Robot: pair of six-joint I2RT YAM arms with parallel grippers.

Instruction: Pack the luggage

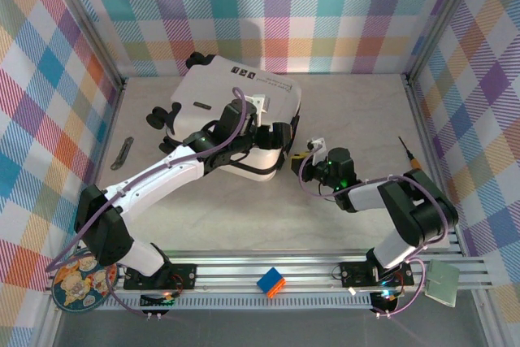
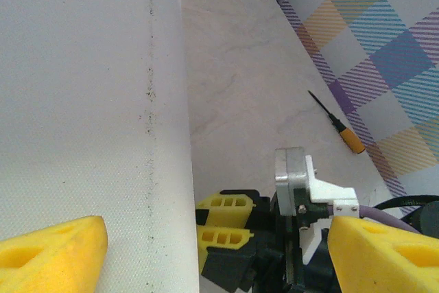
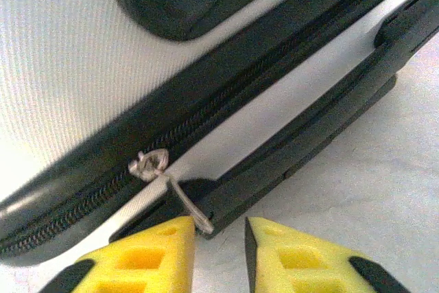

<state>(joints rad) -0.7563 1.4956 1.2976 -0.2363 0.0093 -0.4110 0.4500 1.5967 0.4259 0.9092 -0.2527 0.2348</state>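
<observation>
The luggage [image 1: 223, 91] lies closed and flat on the table, a white hard shell with black wheels and a black zipper seam. My left gripper [image 1: 276, 142] reaches over its near right part, jaws wide open. In the left wrist view one yellow finger [image 2: 51, 252] is over the white shell [image 2: 82, 101] and the other sits beyond its edge. My right gripper [image 1: 297, 160] is at the case's near right corner. Its jaws [image 3: 219, 238] stand slightly open. The silver zipper pull [image 3: 180, 200] hangs from the seam [image 3: 206, 101], its tip against the left finger and nothing between the pads.
An orange-handled screwdriver [image 1: 409, 152] lies on the table to the right, also seen as the screwdriver [image 2: 336, 123]. A dark slim tool [image 1: 123, 153] lies at the left. A colour cube [image 1: 270, 283] sits on the near rail, and a patterned round plate [image 1: 79, 282] at the near left.
</observation>
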